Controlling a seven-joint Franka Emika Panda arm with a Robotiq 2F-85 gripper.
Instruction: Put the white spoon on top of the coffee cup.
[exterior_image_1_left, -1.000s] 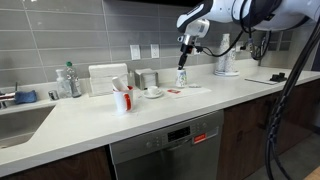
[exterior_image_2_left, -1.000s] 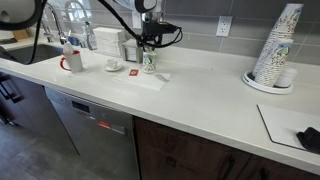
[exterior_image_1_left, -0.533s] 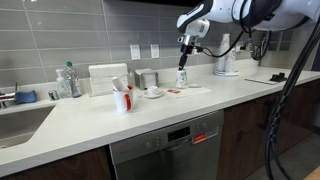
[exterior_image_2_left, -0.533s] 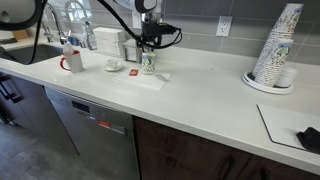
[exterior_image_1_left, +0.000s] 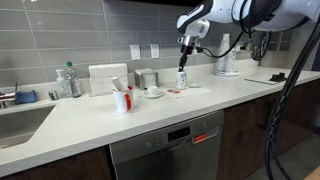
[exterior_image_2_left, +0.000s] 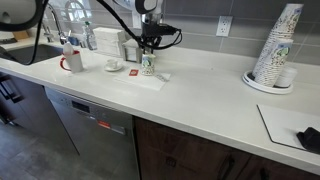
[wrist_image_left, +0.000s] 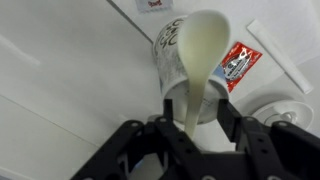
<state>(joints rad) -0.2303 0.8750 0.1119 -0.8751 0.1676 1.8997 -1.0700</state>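
The coffee cup (exterior_image_1_left: 181, 77) (exterior_image_2_left: 148, 66) stands upside down on the white counter, small and pale with a bluish mark (wrist_image_left: 168, 50). The white spoon (wrist_image_left: 200, 40) lies over the cup's top. Its bowl reaches past the edge and its handle runs back between my fingers. My gripper (exterior_image_1_left: 183, 62) (exterior_image_2_left: 148, 52) (wrist_image_left: 195, 118) hangs straight above the cup. Its fingers are spread wider than the handle, with the right finger clearly apart from it, so it looks open.
A red packet (wrist_image_left: 238, 62) and a saucer (exterior_image_1_left: 153, 93) lie beside the cup. The red-and-white mug (exterior_image_1_left: 122, 99) (exterior_image_2_left: 72, 63) stands nearer the sink (exterior_image_1_left: 15, 120). A white box (exterior_image_1_left: 107, 78) is at the wall. A stack of paper cups (exterior_image_2_left: 277, 50) stands further along.
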